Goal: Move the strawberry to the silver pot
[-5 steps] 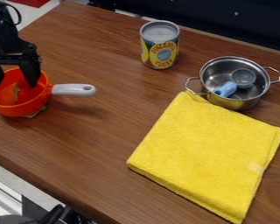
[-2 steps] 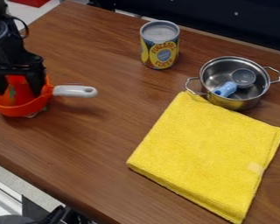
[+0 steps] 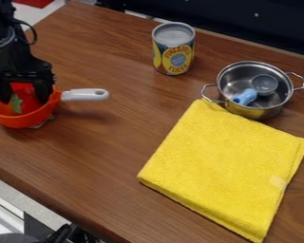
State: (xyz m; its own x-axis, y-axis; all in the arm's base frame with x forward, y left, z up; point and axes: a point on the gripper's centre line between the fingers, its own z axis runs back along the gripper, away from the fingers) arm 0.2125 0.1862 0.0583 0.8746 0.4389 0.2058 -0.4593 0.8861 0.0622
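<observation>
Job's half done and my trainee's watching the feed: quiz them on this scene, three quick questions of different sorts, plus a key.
1. Multiple choice. What lies in the pot?
a) the towel
b) a scoop with a blue handle
c) the can

2. True or false. The pincer is open, at the orange pan.

3. Fill in the missing word. The strawberry has not reached the pot; it is in the orange ____.

Key: 1. b; 2. true; 3. pan
</observation>
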